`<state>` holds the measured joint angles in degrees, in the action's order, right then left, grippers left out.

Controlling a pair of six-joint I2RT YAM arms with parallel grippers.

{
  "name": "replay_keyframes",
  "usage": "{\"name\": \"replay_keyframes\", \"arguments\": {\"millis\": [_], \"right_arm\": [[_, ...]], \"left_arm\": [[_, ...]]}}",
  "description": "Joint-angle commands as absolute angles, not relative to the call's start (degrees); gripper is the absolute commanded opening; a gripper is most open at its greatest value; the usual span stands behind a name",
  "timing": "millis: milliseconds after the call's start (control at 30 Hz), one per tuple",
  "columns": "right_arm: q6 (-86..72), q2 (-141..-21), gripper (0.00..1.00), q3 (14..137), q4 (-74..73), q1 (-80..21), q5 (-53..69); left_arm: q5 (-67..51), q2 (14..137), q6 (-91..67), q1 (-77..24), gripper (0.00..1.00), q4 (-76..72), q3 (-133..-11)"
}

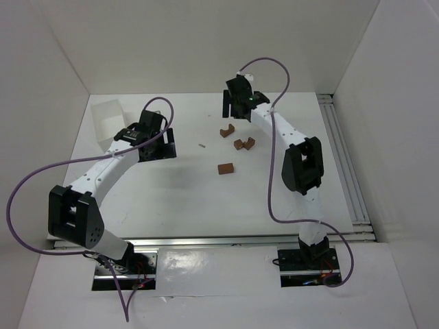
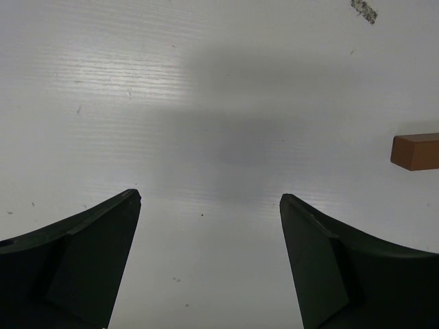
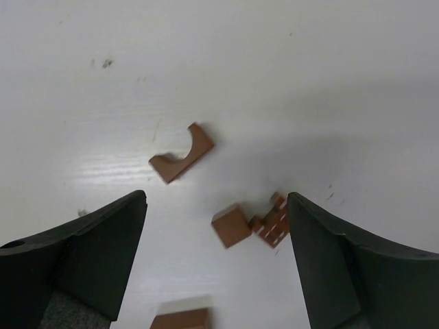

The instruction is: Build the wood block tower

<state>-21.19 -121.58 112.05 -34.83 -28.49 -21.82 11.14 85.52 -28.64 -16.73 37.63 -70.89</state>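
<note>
Left arm [image 1: 103,168], right arm [image 1: 282,131] extended, jaws spread

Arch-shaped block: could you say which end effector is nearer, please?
Right: the right end effector hovers by the arch-shaped block; the left end effector sits far left of it.

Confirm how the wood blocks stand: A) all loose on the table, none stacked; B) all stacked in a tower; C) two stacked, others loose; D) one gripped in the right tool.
A: the wood blocks all lie on the table, and the right tool is open and empty.
</note>
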Motion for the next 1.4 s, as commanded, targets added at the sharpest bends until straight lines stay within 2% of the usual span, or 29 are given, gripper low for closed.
{"name": "replay_keyframes", "arguments": {"millis": [0,67,133,233,333,467,533,567,833,967,1100,1133,1267,1367], "right_arm": [[-14.07,-129.87,0.90,123.20,-43.75,-26.46,-18.01],[-14.06,-130.69,0.90,125.41,-46.40,-25.76,-19.68],[-16.07,-130.17,0.90,122.45,-45.45,-23.91,-19.69],[-18.19,-126.57,0.86,116.20,-41.06,-20.75,-12.25],[-18.19,-126.56,0.82,115.31,-39.73,-20.74,-11.51],[-18.19,-127.27,0.68,116.55,-41.75,-20.74,-14.85],[-19.42,-126.48,0.57,113.30,-40.88,-20.13,-14.85],[-19.42,-125.43,0.56,111.03,-40.00,-20.13,-14.85],[-22.06,-122.96,0.56,106.61,-36.83,-18.45,-11.34],[-19.61,-124.01,0.56,111.70,-37.44,-22.23,-15.11],[-15.56,-125.59,0.64,113.64,-35.95,-24.08,-13.46],[-14.60,-125.60,0.72,113.64,-34.47,-24.08,-12.66],[-11.87,-127.96,0.86,116.26,-33.93,-24.08,-10.55],[-10.72,-131.13,0.88,121.44,-39.19,-24.08,-11.85]], "left_arm": [[12.74,85.52,-28.56,-15.64,0.96,38.23,-73.30],[12.74,85.52,-28.56,-15.64,0.96,38.76,-73.30],[12.22,85.52,-28.56,-15.64,0.96,38.76,-73.92],[12.22,86.13,-28.56,-15.64,0.96,38.76,-74.53],[11.69,86.66,-28.56,-15.64,0.96,38.76,-75.06],[11.16,86.14,-29.09,-15.64,0.96,38.76,-74.45],[11.16,86.13,-29.09,-15.64,0.96,38.76,-74.44],[11.16,86.13,-29.09,-15.64,0.96,38.76,-73.92],[10.63,86.13,-29.09,-15.64,0.96,38.76,-73.92],[10.11,86.13,-29.09,-15.64,0.96,38.76,-73.92],[10.63,85.61,-29.09,-15.64,0.96,38.76,-73.92],[10.63,85.61,-29.09,-15.64,0.96,38.76,-73.92],[10.63,85.61,-29.09,-15.64,0.96,38.76,-73.39],[10.63,85.08,-29.09,-15.64,0.96,38.76,-73.39]]}}
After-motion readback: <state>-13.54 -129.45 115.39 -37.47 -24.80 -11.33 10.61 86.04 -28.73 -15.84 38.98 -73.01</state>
